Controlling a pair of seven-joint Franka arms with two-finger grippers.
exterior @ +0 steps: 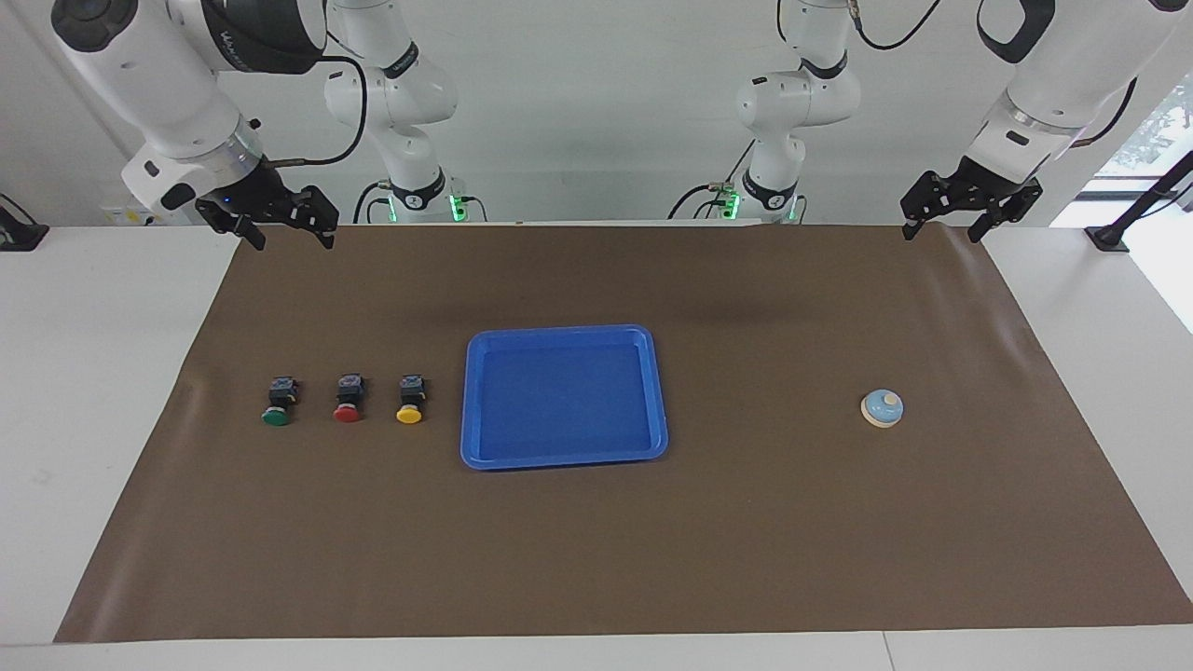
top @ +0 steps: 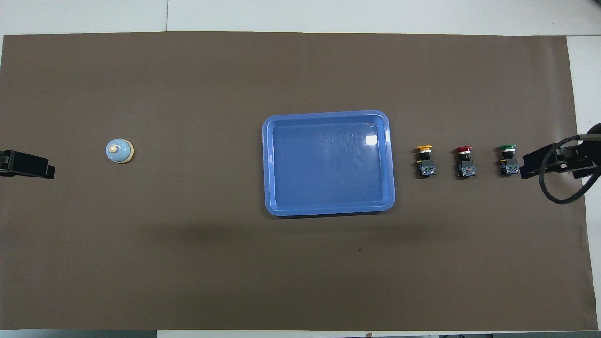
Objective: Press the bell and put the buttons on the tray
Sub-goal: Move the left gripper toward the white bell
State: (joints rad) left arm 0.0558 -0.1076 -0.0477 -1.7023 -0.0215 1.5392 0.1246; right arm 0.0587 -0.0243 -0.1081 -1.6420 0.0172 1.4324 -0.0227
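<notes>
On the brown mat [exterior: 746,559] that covers the counter [exterior: 93,419], the blue tray [exterior: 565,457] lies flat in the middle with nothing in it. Toward the right arm's end, the three buttons stand in a row beside the tray, apart from one another: the yellow button [exterior: 410,399] closest to the tray, then the red button [exterior: 348,398], then the green button [exterior: 279,402]. Toward the left arm's end, well apart from the tray, sits the bell [exterior: 882,408]. The right gripper [exterior: 289,235] hangs raised over the mat's edge at its own end, fingers spread wide and holding nothing. The left gripper [exterior: 943,231] hangs likewise over the mat's edge at its end, fingers wide apart and empty.
</notes>
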